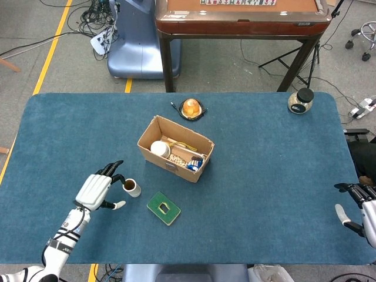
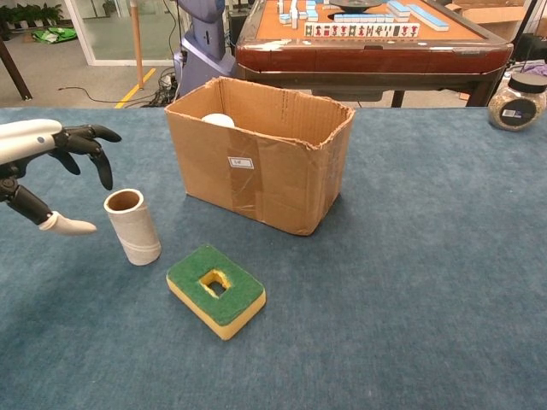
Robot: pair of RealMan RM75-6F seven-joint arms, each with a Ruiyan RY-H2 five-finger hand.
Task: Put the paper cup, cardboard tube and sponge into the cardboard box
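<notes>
Left hand (image 1: 97,190) is low over the desk (image 1: 264,176), palm down, fingers spread with nothing in them, thumb apart. Right hand (image 1: 363,210) just peeks in at the edge, fingers apart too, nothing held.

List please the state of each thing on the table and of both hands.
cardboard tube: upright, on table, not held
sponge: flat on table
paper cup: inside box
cardboard box: open on top
glass jar: lid on
left hand: open, beside tube
right hand: open, at table edge

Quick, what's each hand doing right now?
Left hand: open, fingers spread beside the cardboard tube, holding nothing.
Right hand: open, empty, at the table edge.
</notes>
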